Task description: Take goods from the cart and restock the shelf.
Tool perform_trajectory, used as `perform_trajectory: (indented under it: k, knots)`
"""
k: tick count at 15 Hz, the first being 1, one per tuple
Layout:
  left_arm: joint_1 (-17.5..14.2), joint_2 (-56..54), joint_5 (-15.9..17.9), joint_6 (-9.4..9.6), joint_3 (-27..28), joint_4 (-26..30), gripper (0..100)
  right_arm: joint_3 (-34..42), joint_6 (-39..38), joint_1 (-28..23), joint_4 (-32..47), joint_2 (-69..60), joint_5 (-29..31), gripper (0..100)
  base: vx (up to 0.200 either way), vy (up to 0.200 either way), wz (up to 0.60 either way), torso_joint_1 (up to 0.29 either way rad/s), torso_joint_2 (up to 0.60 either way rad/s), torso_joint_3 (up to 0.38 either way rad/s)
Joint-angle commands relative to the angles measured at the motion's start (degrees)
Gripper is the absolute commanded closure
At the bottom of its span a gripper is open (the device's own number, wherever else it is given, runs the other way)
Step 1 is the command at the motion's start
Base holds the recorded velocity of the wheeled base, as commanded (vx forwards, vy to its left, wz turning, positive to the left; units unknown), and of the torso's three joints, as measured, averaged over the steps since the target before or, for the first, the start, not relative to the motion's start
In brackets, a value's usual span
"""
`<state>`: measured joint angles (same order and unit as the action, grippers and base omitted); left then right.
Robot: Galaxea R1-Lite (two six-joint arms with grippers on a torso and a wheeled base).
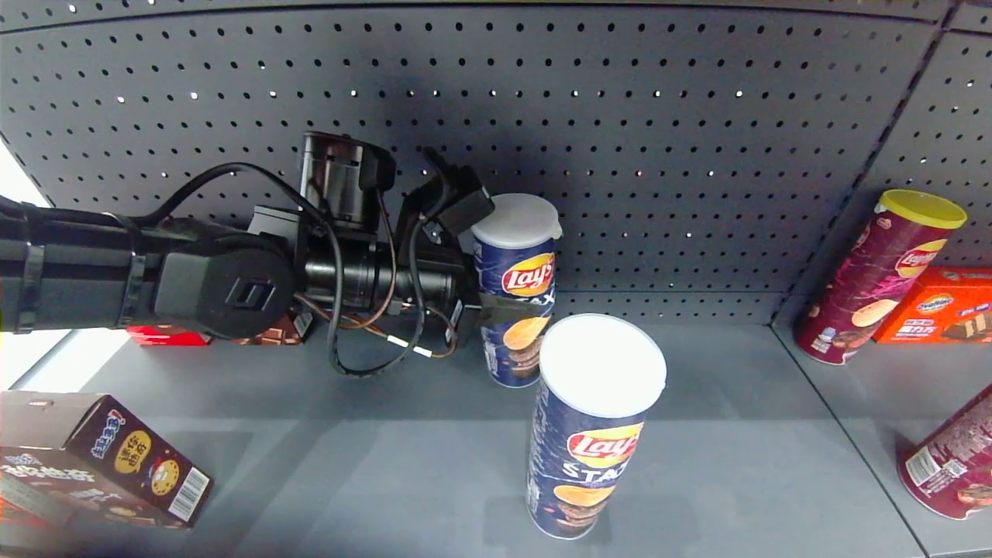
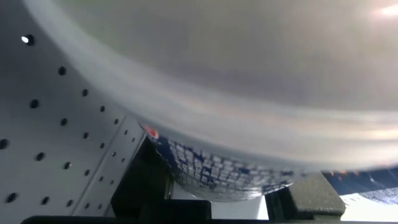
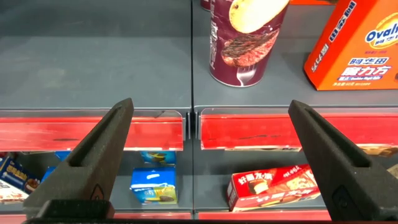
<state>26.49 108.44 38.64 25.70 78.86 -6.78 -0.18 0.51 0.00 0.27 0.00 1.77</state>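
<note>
we see the left gripper (image 1: pixel 504 306) closed around the middle of a blue chips can (image 1: pixel 518 256), its jaws clasping the can's body from the 9 o'clock side. the can is upright at the back of the shelf (image 1: pixel 387 465), just beside the pegboard wall (image 1: pixel 620 116). we judge the mid-height grip is there to keep the tall can from tipping as it is set down. a second blue can (image 1: pixel 593 434) stands at roughly 5 o'clock from the held one, near but apart (we'd guess a row is being built front to back). pulling the arm out toward 9 o'clock looks open. a cookie box (image 1: pixel 116 465) lies at 8 o'clock near the shelf's front edge. at 3 o'clock a maroon can (image 1: pixel 876 279) and an orange box (image 1: pixel 938 306) sit side by side. the right gripper (image 3: pixel 210 107) hangs with jaws wide and nothing between them, facing the shelf's front edge.
</note>
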Motion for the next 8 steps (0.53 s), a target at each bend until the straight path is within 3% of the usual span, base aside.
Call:
perform_trajectory:
  k: [1,8]
  knots:
    - [-0.12,0.37,0.56,0.14,1.3,0.71,100,0.01,0.02,0.0,0.0,0.0,-0.01,0,0.0,0.0,0.0,0.0,0.0,0.0]
    - [-0.3,1.6,0.64,0.23,1.38,0.89,100,0.01,0.02,0.0,0.0,0.0,-0.01,0,0.0,0.0,0.0,0.0,0.0,0.0]
